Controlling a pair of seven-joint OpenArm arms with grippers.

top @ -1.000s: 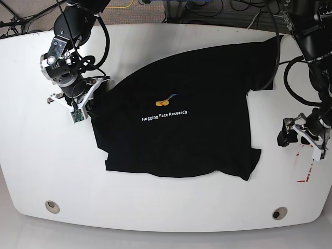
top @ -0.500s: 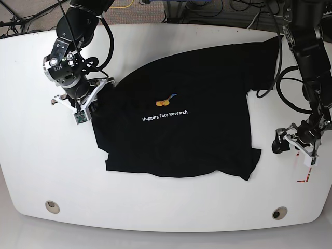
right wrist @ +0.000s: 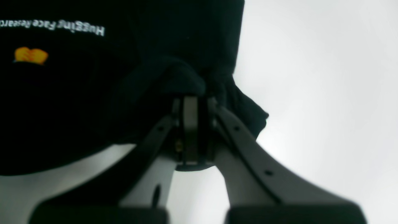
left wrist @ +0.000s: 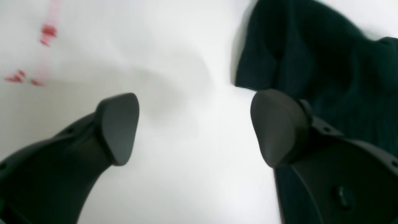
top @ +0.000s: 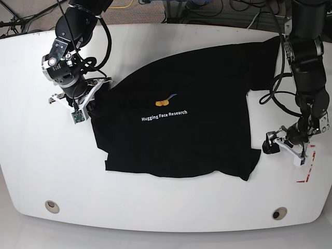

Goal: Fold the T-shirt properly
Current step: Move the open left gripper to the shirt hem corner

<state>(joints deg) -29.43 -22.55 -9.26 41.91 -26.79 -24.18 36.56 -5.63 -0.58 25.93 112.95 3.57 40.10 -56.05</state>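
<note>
the black t-shirt (top: 181,119) lies spread over the middle of the white table (top: 31,155), logo side up. the right gripper (right wrist: 192,102), at the left of the base view, is clamped tight on a bunched bit of its edge. the left gripper (left wrist: 194,124) sits at the lower right with fingers spread wide, holding nothing, just beside the shirt's corner and near some red marks (left wrist: 46,34).

Black T-shirt (top: 181,119) flat on white table (top: 155,207), right tool (top: 85,104) at its edge.

We see our left gripper (left wrist: 194,124) low at four o'clock, jaws spread wide; our right gripper (right wrist: 194,102) at ten o'clock, clamped tight.
</note>
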